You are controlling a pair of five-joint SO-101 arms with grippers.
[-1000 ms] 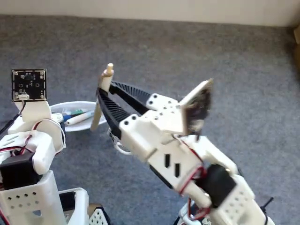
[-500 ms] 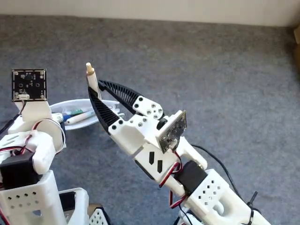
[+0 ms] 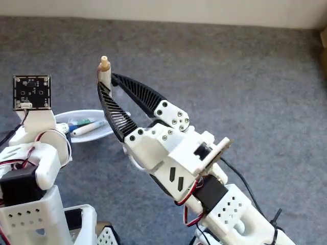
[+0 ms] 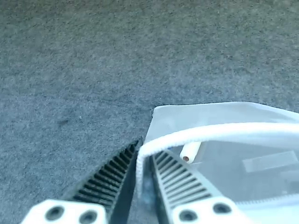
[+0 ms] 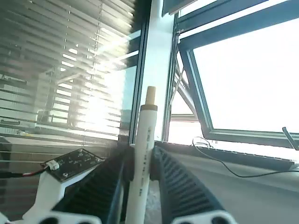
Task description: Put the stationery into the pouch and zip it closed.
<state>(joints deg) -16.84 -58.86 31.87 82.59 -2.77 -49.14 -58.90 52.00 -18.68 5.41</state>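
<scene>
Surface: grey carpet (image 3: 255, 76) across the high view.
Wall: pale strip (image 3: 179, 7) at 12 o'clock, bordering the carpet.
Windows: slatted blinds (image 5: 56, 70) beside a daylight-bright window pane (image 5: 247, 79).

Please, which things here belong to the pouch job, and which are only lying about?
Belong to the job:
clear plastic pouch, edge clamped in the left gripper
white pen with beige tip, upright in the right gripper
second white pen and blue-green marker inside the pouch

Only lying about:
grey carpet surface
window blinds
</scene>
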